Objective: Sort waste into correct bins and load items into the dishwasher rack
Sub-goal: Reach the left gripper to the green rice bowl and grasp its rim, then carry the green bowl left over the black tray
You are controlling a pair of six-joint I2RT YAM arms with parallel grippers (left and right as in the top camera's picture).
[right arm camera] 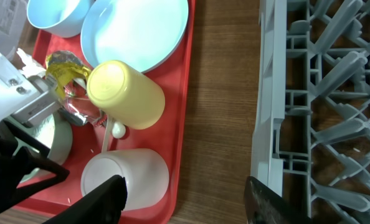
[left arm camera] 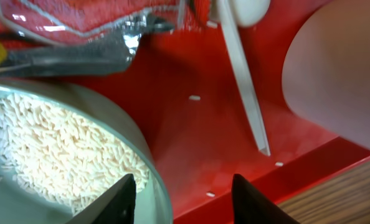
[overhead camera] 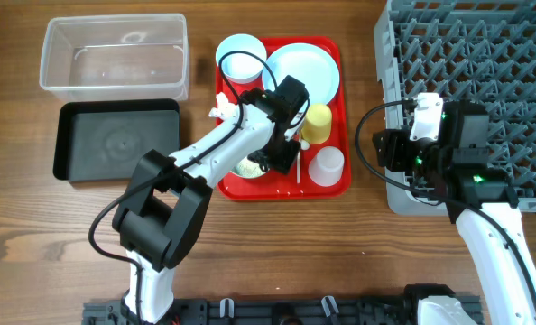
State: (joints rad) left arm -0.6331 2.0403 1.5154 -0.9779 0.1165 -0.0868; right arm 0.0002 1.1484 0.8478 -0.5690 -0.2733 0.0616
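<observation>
Pose: left gripper point(left arm camera: 184, 200) reaches forward, angled down, jaws partly apart; right gripper point(right arm camera: 185, 198) angled down, jaws wide apart.

The overhead view looks straight down on the whole table, with the tray point(overhead camera: 322, 190) central and the rack point(overhead camera: 485, 63) at 2 o'clock. The left wrist view sits very close over the tray floor, white cup point(left arm camera: 334, 81) at 3 o'clock. The right wrist view looks down from higher: tray at 9 o'clock, rack at 3. All three share the tray and white cup.
</observation>
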